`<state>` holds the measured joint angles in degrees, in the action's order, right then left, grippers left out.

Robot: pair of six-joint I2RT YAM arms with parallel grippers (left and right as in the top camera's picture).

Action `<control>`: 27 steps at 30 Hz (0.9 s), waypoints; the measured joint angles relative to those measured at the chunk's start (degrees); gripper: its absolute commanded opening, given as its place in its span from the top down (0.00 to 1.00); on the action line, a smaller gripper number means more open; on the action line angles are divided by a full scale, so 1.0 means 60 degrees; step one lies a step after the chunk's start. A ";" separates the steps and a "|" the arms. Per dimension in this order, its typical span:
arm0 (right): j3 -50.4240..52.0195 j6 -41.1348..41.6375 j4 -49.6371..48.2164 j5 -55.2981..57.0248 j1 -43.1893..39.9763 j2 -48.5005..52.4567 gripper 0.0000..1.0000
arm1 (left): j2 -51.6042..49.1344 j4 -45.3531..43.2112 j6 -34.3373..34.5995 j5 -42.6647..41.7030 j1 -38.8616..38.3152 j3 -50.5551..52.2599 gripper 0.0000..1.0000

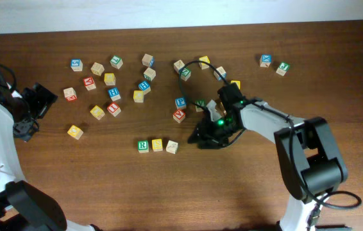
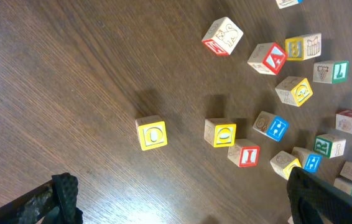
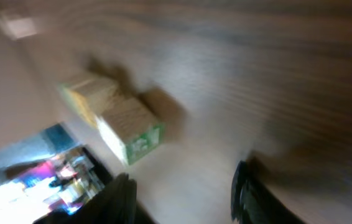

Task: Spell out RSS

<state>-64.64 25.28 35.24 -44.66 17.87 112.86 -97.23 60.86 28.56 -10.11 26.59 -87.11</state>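
Three cubes stand in a row at the table's front centre: the green R cube (image 1: 143,145), a yellow cube (image 1: 157,145) just right of it, and a paler cube (image 1: 171,147) right of that. My right gripper (image 1: 206,138) is open and empty, low over the table a short way right of the row. The blurred right wrist view shows its open jaws (image 3: 182,193), with a green-faced cube (image 3: 132,130) and a yellowish cube (image 3: 89,96) beyond them; their letters are unreadable. My left gripper (image 1: 31,122) is open and empty at the far left; its jaws (image 2: 176,208) frame bare wood.
Several loose letter cubes lie scattered across the table's back half, from a blue one (image 1: 76,65) at the left to a green one (image 1: 283,68) at the right. A yellow O cube (image 1: 74,131) (image 2: 151,134) lies near my left gripper. A black cable (image 1: 197,64) loops above the right arm.
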 measured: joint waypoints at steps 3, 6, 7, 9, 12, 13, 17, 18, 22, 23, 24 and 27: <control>-0.0368 -0.0521 0.1512 0.1985 0.0047 -0.0612 0.80 | 0.0000 -0.0004 0.0000 0.0000 0.0000 0.0000 0.01; -0.0627 -0.0597 0.2091 0.2532 0.0408 -0.2073 0.96 | 0.0000 0.0000 0.0000 0.0000 0.0000 0.0000 0.01; -0.0776 -0.0441 0.2098 0.2554 0.0681 -0.2747 0.95 | 0.0000 -0.0004 0.0000 0.0000 0.0000 0.0000 0.01; -0.0805 -0.0033 0.1967 0.2699 0.1213 -0.3027 0.95 | 0.0000 -0.0004 0.0000 -0.0004 0.0000 0.0000 0.01; -0.0798 0.0273 0.1486 0.3599 0.2229 -0.2922 0.96 | 0.0000 0.0000 0.0000 0.0000 0.0000 0.0000 0.01; -0.0801 0.0288 0.1362 0.3712 0.2357 -0.2852 0.96 | 0.0000 -0.0004 0.0000 -0.0004 0.0000 0.0000 0.01; -0.0798 0.0765 0.0572 0.4255 0.3122 -0.1905 0.96 | 0.0000 -0.0007 0.0000 0.0000 0.0000 0.0000 0.01; -0.0798 0.0889 0.0481 0.4306 0.3118 -0.1683 0.96 | 0.0000 -0.0007 0.0000 -0.0004 0.0000 0.0000 0.01; -0.0794 0.1086 0.0040 0.4036 0.3118 -0.0918 0.96 | 0.0000 -0.0004 0.0000 0.0000 0.0000 0.0000 0.01; -0.0794 0.1111 -0.0036 0.3905 0.3118 -0.0896 0.96 | 0.0000 -0.0004 0.0000 -0.0004 0.0000 0.0000 0.01; -0.0794 0.1126 -0.0138 0.3745 0.3118 -0.0896 0.96 | 0.0000 -0.0004 0.0000 -0.0004 0.0000 0.0000 0.01; -0.0812 0.1184 -0.0171 0.3304 0.3118 -0.0896 0.96 | 0.0000 -0.0004 0.0000 0.0000 0.0000 0.0000 0.01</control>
<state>-69.52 32.38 34.22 -24.84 36.58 107.48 -97.23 60.84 28.56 -10.11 26.59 -87.11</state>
